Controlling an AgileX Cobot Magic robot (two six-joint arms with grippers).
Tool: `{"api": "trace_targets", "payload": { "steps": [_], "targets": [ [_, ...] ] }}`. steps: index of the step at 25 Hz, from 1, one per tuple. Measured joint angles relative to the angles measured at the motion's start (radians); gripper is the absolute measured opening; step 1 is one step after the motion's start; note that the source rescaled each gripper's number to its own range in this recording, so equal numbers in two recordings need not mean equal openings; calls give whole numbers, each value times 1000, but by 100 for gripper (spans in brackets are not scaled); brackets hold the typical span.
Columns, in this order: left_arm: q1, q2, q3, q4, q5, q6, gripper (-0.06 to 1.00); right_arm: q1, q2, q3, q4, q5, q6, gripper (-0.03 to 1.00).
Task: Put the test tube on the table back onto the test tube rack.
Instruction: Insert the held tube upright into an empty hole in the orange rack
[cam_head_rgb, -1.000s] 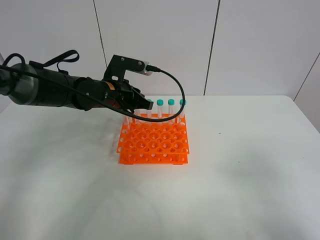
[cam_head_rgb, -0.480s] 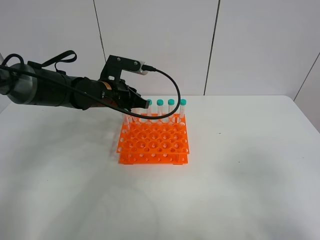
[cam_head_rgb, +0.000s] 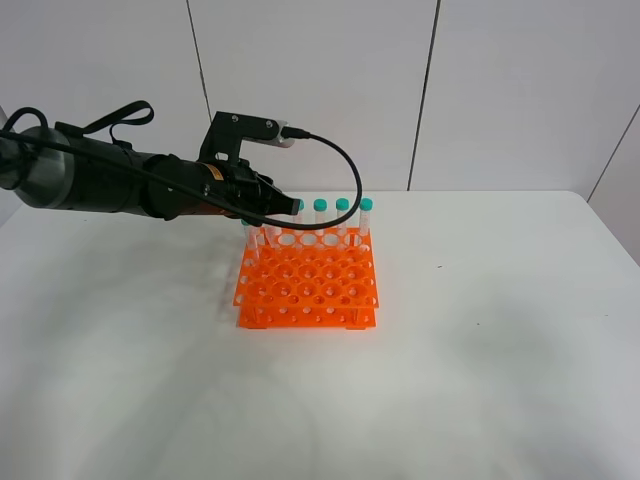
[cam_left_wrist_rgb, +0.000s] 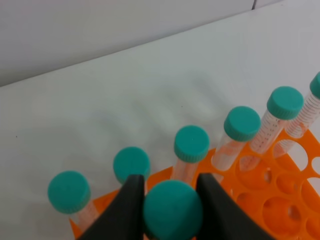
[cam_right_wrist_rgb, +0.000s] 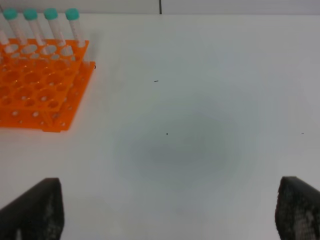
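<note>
Teal-capped clear plastic test tube (cam_left_wrist_rgb: 172, 214) clamped between black left gripper (cam_left_wrist_rgb: 169, 189) fingers, beside rear row of capped tubes (cam_left_wrist_rgb: 191, 144) in orange translucent holed rack (cam_head_rgb: 308, 285), white matte table (cam_head_rgb: 480, 350), right gripper (cam_right_wrist_rgb: 165, 210) splayed wide, empty.

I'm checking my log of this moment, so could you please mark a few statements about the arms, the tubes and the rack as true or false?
1. The left gripper grips the test tube by its teal cap. True.
2. The right gripper holds a tube too. False: its fingers are wide open and empty above the table.
3. Other capped tubes stand in the far row of the test tube rack. True.
4. The rack is blue. False: it is bright orange.
</note>
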Motion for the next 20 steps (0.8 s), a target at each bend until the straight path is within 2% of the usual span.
{"api": "trace_targets", "payload": {
  "steps": [20],
  "targets": [
    [-1,58,0,3,-32,-30,0,0,0,0,0,0,0,92]
  ]
}}
